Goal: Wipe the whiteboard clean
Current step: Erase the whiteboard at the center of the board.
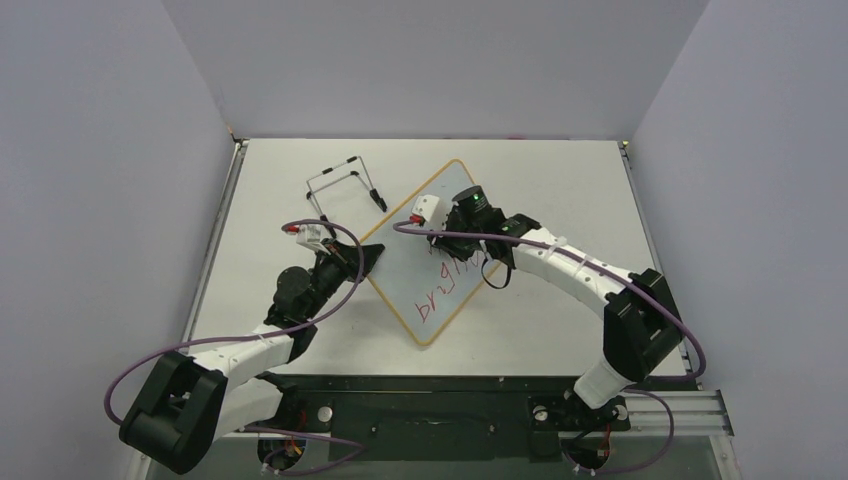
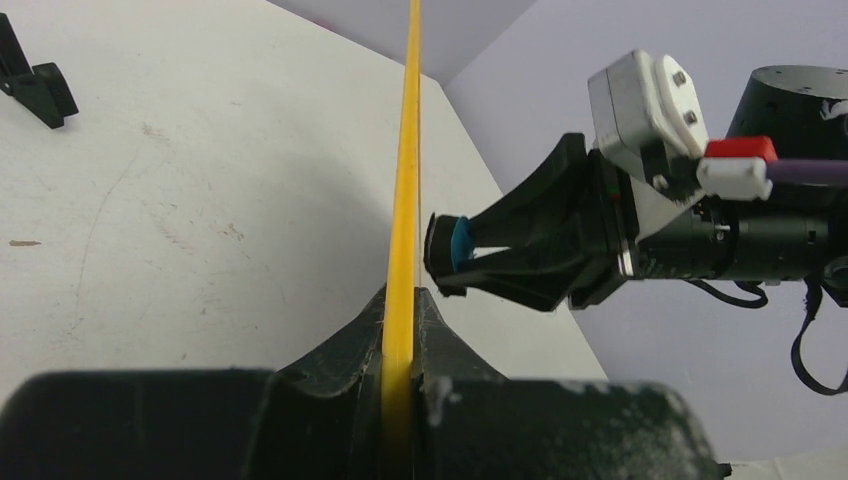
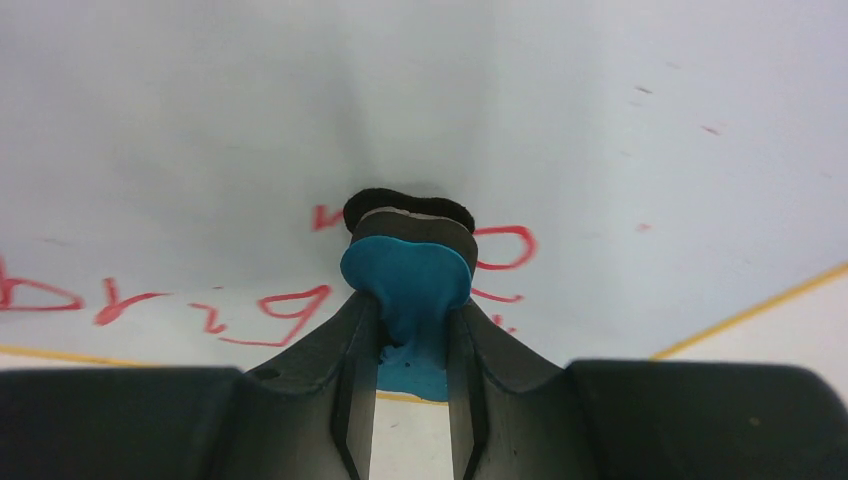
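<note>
Shut on its yellow frame, the left fingers brace the whiteboard over the tabletop so the right fingers — pinching a blue eraser tight — can press it onto the red writing.

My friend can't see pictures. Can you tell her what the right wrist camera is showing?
The right gripper pinches a blue eraser and holds its black pad at, or almost at, the glossy whiteboard. The pad sits right over the red handwriting. The board's thin yellow frame crosses the lower corners of the view.
</note>
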